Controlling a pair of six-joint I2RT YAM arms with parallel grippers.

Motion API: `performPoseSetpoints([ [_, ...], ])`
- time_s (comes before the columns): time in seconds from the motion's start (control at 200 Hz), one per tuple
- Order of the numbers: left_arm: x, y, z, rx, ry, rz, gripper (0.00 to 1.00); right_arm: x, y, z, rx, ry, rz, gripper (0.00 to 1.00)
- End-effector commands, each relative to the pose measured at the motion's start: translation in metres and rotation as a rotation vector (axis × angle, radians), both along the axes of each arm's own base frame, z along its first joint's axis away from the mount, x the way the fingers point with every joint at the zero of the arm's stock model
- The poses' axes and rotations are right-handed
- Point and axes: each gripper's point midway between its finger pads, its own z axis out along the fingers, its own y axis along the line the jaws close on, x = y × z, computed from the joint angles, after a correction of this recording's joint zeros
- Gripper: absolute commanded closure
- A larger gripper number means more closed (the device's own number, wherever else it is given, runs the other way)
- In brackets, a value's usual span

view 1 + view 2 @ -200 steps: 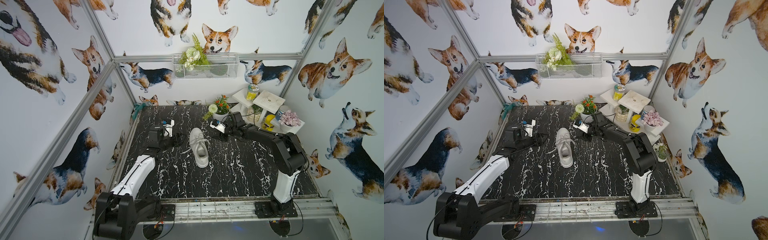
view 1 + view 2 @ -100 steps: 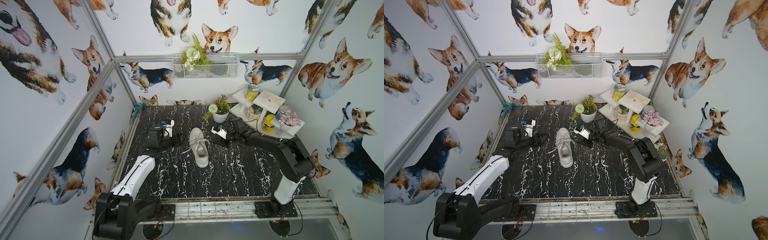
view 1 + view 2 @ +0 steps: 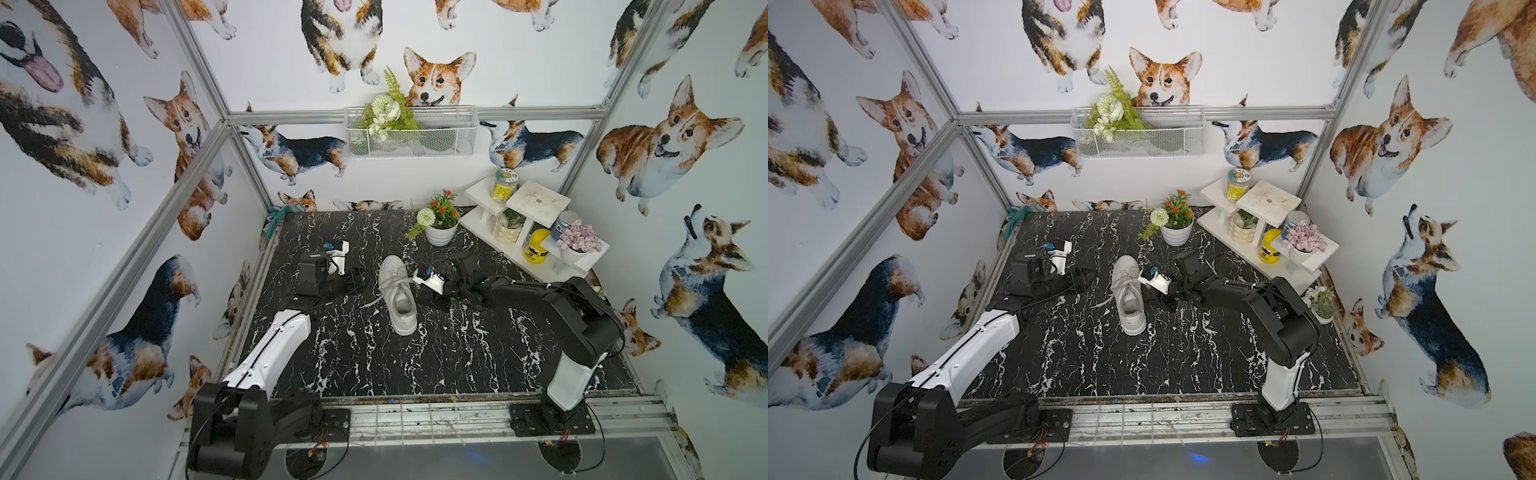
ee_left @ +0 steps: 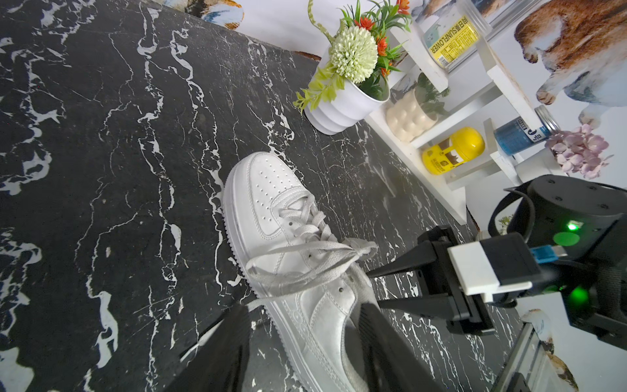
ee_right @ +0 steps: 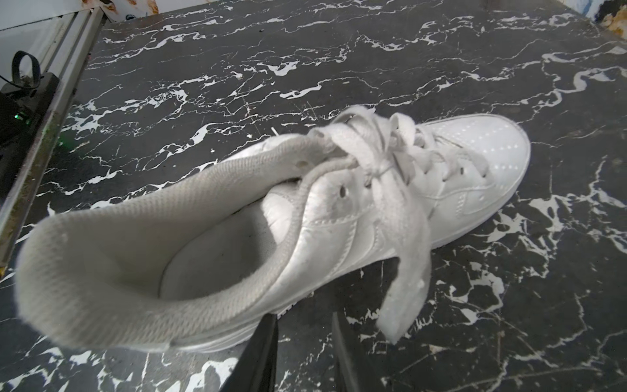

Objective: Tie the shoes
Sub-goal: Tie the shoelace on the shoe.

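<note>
One second on, right tool (image 5: pixel 303 319) sits lower beside sneaker (image 3: pixel 398 297).

"SUNFLOWER" in dark capitals on the yellow label of the clear jar (image 4: pixel 451 37) on the white shelf (image 4: pixel 437 190), smaller characters beside it illegible, blue tin (image 4: pixel 519 134) label and yellow tub (image 4: pixel 453 151) print too blurred to read

- Eyes on my left arm (image 3: pixel 270 353): long glossy white shell, a thin black cable traced along it, black joints either end.
- Its shoulder block (image 3: pixel 232 419) is chunky matte black.
- My right arm (image 3: pixel 582 320): black upper links, then a white lower column (image 3: pixel 567 382).
- Right hand (image 4: pixel 373 288): two black tapered fingers (image 4: pixel 410 263), with a white block (image 4: pixel 475 268) and blue plug (image 4: pixel 543 254) behind them.
- Round black housing (image 4: pixel 570 203) has small screws and glowing green lights (image 4: pixel 573 225).
- Left hand (image 4: pixel 302 307): broad black wedges.
- Orange-red wires (image 3: pixel 316 445) show under the base plates.
</note>
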Motion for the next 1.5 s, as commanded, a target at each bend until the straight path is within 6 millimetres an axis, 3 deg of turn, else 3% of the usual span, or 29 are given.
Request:
performPoseSetpoints([
  [0.0, 0.001, 0.001, 0.004, 0.011, -0.021, -0.001, 0.43, 0.012, 0.004, 0.002, 0.005, -0.028, -0.014, 0.68],
  [0.42, 0.000, 0.003, 0.001, 0.024, -0.011, 0.007, 0.43, 0.050, 0.002, 0.006, -0.030, -0.099, -0.061, 0.64],
  [0.701, 0.000, 0.005, -0.001, 0.037, -0.005, 0.013, 0.43, 0.048, 0.012, 0.014, 0.003, -0.127, 0.016, 0.64],
  [1.011, 0.001, 0.007, -0.005, 0.047, 0.004, 0.022, 0.43, 0.050, 0.014, 0.008, -0.028, -0.127, 0.078, 0.66],
  [1.176, 0.001, 0.007, -0.006, 0.049, 0.009, 0.023, 0.43, 0.051, 0.016, 0.008, -0.024, -0.121, 0.084, 0.73],
  [1.386, 0.002, 0.007, -0.004, 0.052, 0.006, 0.025, 0.43, 0.054, 0.005, 0.014, -0.007, -0.134, 0.047, 1.00],
  [1.496, 0.002, 0.007, -0.005, 0.053, 0.008, 0.024, 0.43, 0.057, 0.003, 0.013, -0.019, -0.141, 0.042, 1.00],
])
